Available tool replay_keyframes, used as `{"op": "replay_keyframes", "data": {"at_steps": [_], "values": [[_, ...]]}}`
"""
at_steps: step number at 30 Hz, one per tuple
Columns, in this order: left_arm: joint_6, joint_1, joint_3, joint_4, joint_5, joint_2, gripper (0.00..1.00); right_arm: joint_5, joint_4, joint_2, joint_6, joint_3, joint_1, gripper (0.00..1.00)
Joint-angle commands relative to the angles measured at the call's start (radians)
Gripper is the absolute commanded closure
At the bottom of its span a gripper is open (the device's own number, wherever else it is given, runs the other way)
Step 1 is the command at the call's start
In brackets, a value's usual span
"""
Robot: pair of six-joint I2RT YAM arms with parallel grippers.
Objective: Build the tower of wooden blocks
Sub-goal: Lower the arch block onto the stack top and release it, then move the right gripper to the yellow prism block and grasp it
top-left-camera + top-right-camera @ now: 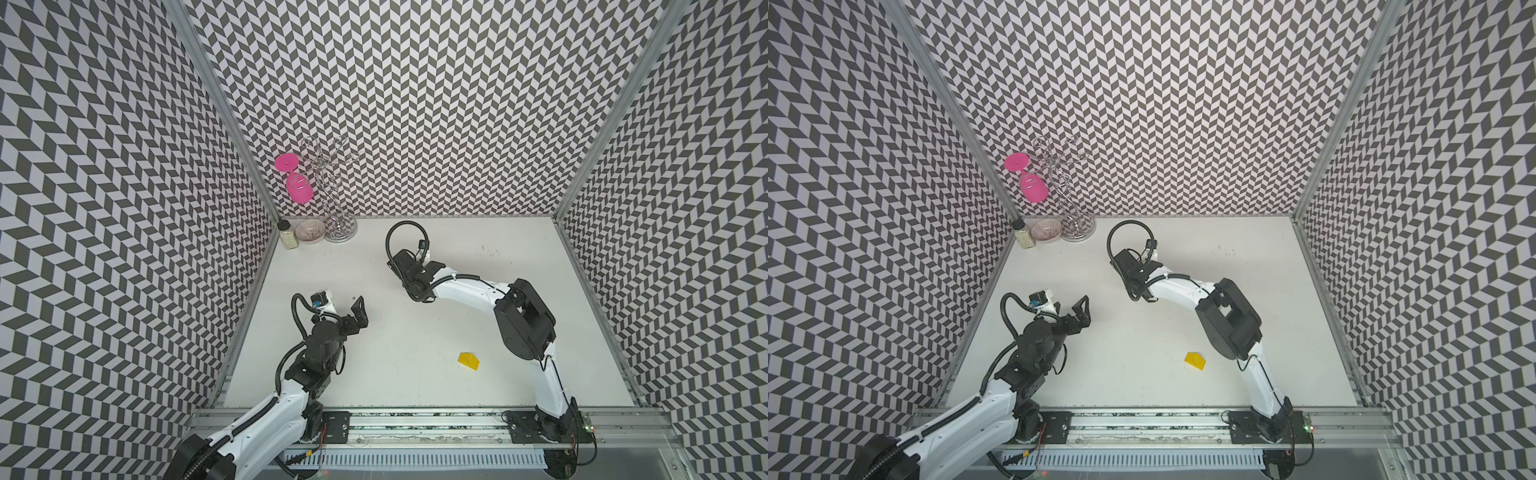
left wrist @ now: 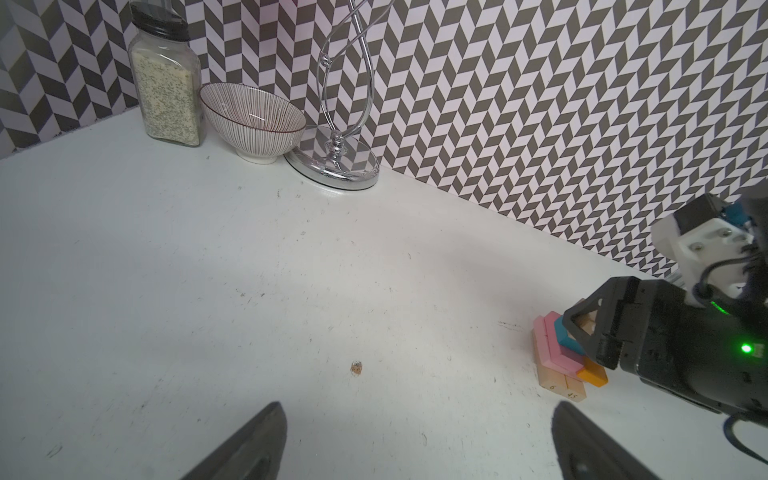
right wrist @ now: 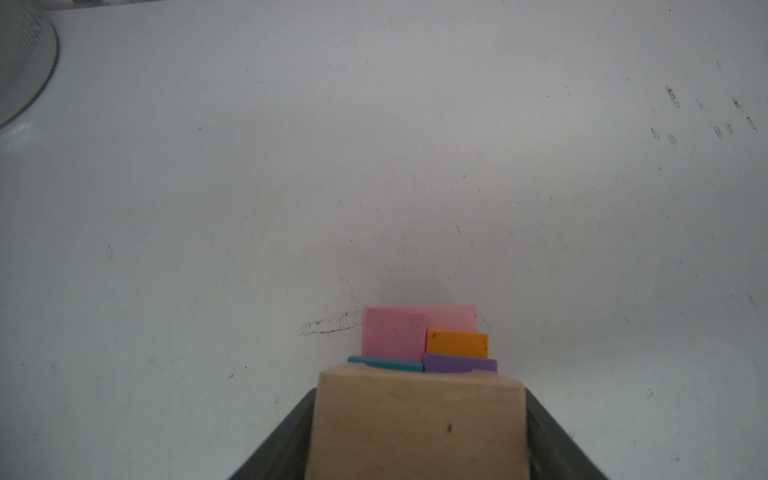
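Note:
The tower (image 2: 555, 353) stands mid-table: tan bars (image 2: 557, 380), pink slabs (image 3: 392, 332), an orange slab (image 3: 457, 343), then a teal cube (image 3: 386, 364) and a purple cube (image 3: 459, 364). A tan arch (image 3: 419, 419) rests on the cubes. My right gripper (image 3: 419, 449) is shut on it, a finger against each side with no gap showing. In both top views the right wrist (image 1: 409, 270) hides the tower. A yellow roof piece (image 1: 468, 360) lies alone near the front. My left gripper (image 2: 419, 449) hovers open and empty, left of the tower.
In the back left corner stand a spice jar (image 1: 288, 236), a striped bowl (image 1: 310, 231) and a chrome stand (image 1: 338, 224) with a pink goblet (image 1: 297, 187) hung on it. Patterned walls close three sides. A metal rail (image 1: 415, 424) runs along the front.

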Motion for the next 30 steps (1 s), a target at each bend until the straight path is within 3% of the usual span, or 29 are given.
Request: {"op": "replay_keyframes", "data": {"at_steps": [1,8,13,18,22,26,30], "values": [[0.004,0.006,-0.009,0.024,-0.001,-0.005,0.00,0.007,0.034,-0.037,0.015,-0.004,-0.004,0.32],[0.006,0.007,-0.009,0.025,-0.002,-0.005,0.00,-0.008,0.037,-0.085,-0.017,-0.003,0.000,0.31],[0.005,0.006,-0.009,0.026,-0.002,-0.005,0.00,0.005,0.110,-0.232,-0.100,-0.124,0.038,0.21],[0.004,0.006,-0.009,0.024,-0.001,-0.005,0.00,-0.045,0.215,-0.506,-0.175,-0.421,0.082,0.18],[0.004,0.007,-0.009,0.021,0.006,-0.010,0.00,-0.276,0.409,-0.774,-0.288,-0.770,0.083,0.18],[0.004,0.005,-0.011,0.018,0.021,-0.017,0.00,-0.487,0.623,-1.020,-0.303,-1.125,0.082,0.16],[0.004,0.006,-0.016,0.017,0.031,-0.028,0.00,-0.533,0.585,-1.130,-0.255,-1.247,0.081,0.13]]}}
